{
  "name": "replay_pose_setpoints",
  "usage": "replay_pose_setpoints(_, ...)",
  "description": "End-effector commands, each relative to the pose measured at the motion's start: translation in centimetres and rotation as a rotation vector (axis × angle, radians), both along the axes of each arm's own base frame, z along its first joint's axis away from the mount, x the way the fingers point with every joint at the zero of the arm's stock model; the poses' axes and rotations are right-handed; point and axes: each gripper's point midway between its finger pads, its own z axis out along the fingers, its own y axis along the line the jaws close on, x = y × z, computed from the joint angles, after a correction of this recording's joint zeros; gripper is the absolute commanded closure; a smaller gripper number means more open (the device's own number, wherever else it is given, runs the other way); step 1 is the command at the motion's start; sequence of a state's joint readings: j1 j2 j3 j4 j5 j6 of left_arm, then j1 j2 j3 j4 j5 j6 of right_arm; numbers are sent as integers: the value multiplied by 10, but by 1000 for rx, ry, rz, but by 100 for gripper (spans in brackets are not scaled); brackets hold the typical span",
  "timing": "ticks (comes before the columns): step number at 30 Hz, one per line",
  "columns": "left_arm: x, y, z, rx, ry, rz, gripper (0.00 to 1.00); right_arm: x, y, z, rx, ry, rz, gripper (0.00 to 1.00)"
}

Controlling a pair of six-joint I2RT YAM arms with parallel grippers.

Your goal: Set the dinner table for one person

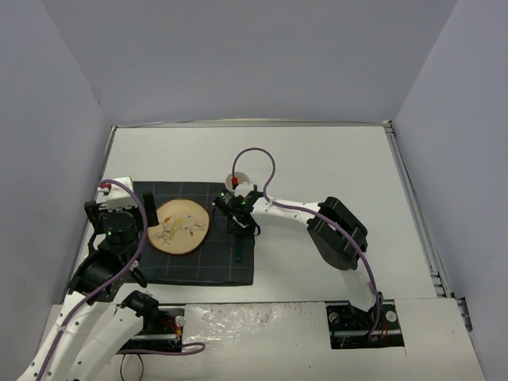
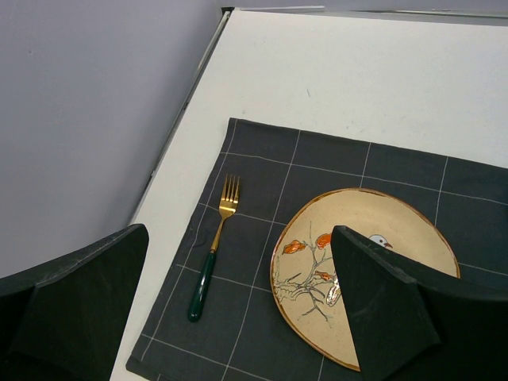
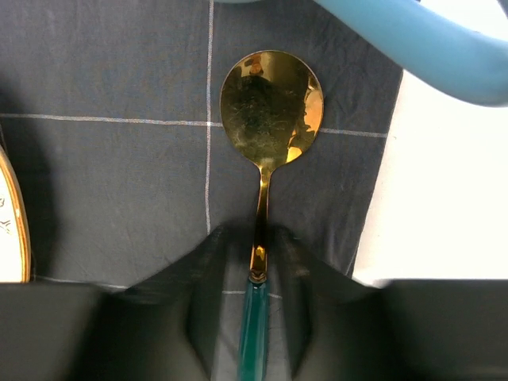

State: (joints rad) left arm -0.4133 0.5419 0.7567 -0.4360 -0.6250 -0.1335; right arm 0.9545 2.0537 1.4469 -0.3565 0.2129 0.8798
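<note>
Holds the left arm (image 1: 103,270) folded close to its base at the near left, forearm rising forward, wrist tipped so the left gripper (image 2: 238,234) looks down and ahead. Spreads its two dark fingers (image 2: 381,309) as wide as they go, one at each lower corner of the wrist view. Stretches the right arm (image 1: 337,234) from its base at the near right up over a raised dark elbow, then leftward along a white forearm. Points the right gripper (image 3: 252,238) straight down, fingers (image 3: 210,262) only narrowly parted, tips low.
</note>
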Motion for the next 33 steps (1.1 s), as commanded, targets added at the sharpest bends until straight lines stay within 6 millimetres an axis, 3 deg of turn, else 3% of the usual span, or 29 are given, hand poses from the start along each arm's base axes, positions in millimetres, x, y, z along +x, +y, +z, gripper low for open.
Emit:
replay_pose_setpoints(1, 7, -2, 15, -13, -57, 3, 3, 17, 6, 53, 50, -116, 5, 63)
replay_pose_setpoints(4, 6, -4, 21, -29, -58, -5, 3, 23, 3, 94, 88, -202, 9, 54)
replay_pose_setpoints(8, 1, -2, 34, -39, -62, 3, 3, 27, -18, 144, 82, -331, 23, 39)
replay_pose_setpoints(10, -4, 0, 47, -57, -82, -1, 3, 30, -42, 183, 86, -436, -15, 34)
replay_pose_setpoints(16, -21, 1, 58, -74, -66, -32, 3, 24, -131, 255, 19, -674, -154, 15)
replay_pose_setpoints(21, -34, -1, 70, -84, -74, -87, 3, 0, -213, 296, -36, -833, -273, 6)
replay_pose_setpoints(26, -57, 7, 88, -66, -130, -123, 3, -31, -273, 324, -29, -946, -355, 0)
replay_pose_setpoints(33, -95, 28, 89, -41, -239, -123, 3, -72, -343, 333, -23, -1051, -448, 0)
